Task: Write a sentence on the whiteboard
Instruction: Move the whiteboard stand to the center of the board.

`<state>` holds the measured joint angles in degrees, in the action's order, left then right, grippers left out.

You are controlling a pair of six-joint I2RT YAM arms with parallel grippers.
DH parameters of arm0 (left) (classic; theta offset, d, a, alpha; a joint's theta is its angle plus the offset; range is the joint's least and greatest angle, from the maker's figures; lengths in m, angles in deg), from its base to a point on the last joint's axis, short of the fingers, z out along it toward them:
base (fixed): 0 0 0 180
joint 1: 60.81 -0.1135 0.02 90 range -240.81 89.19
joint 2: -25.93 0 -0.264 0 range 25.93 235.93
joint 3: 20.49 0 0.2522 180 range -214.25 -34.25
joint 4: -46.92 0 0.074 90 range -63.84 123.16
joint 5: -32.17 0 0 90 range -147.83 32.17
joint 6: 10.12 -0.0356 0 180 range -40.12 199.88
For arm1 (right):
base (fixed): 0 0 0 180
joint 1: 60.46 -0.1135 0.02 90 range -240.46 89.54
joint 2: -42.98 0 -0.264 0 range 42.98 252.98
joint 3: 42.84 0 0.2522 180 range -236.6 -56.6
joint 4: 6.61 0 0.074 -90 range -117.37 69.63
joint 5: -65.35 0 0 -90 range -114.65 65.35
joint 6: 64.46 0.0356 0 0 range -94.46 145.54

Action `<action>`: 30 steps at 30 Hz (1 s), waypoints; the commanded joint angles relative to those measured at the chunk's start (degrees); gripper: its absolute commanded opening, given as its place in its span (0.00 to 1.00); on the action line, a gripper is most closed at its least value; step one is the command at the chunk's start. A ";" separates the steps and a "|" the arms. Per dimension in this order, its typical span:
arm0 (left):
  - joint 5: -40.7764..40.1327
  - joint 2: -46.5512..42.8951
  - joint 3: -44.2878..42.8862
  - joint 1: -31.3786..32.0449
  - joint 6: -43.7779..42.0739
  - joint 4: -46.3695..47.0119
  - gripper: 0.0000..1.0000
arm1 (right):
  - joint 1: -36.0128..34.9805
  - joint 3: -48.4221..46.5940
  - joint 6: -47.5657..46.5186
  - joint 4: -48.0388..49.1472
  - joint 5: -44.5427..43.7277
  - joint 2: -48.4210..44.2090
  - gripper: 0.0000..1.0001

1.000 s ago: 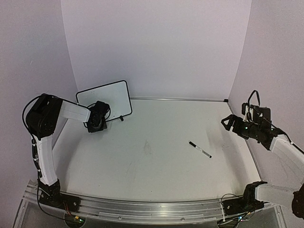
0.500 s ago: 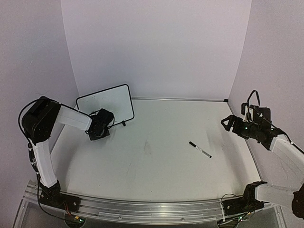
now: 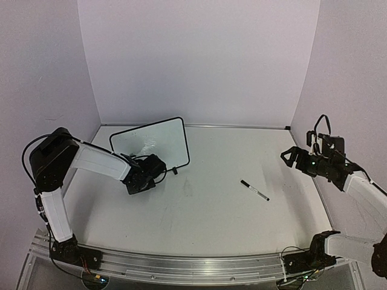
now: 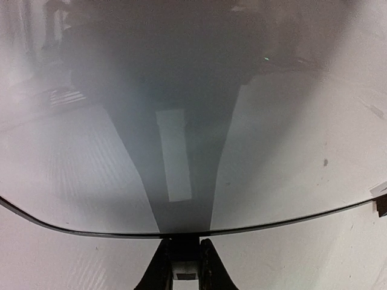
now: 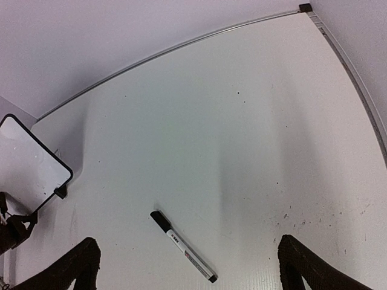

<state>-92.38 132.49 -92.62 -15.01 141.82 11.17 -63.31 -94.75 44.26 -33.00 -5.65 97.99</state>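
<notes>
The whiteboard (image 3: 151,144) rises tilted just beyond the left pincer (image 4: 181,241), which pinches its lower edge, while the right pincer (image 3: 289,157) gapes wide, a pen (image 3: 254,190) on the bench (image 3: 199,217) near it.

The whiteboard (image 3: 151,143), white with rounded corners and a thin black frame, is held nearly upright over the surface's (image 3: 211,211) left rear, its glossy face (mirroring dim shapes) tilted back, its bottom edge pinched by the left fingers (image 4: 158,270).
</notes>
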 commanded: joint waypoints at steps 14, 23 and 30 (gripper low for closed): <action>1.06 -1.52 -0.54 9.17 15.24 -10.53 0.18 | -2.04 0.17 0.91 0.82 0.51 1.37 0.98; -0.36 -4.97 -1.12 12.95 11.64 -11.84 0.77 | -15.01 -3.38 0.87 -0.78 -8.01 11.76 0.89; -5.02 -10.13 -2.30 17.90 7.33 -16.63 0.87 | -19.25 -6.27 0.27 -6.26 -10.83 21.65 0.77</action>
<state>-93.13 127.03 -92.50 0.60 152.20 -1.17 -81.06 -98.32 45.09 -35.21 -12.18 116.71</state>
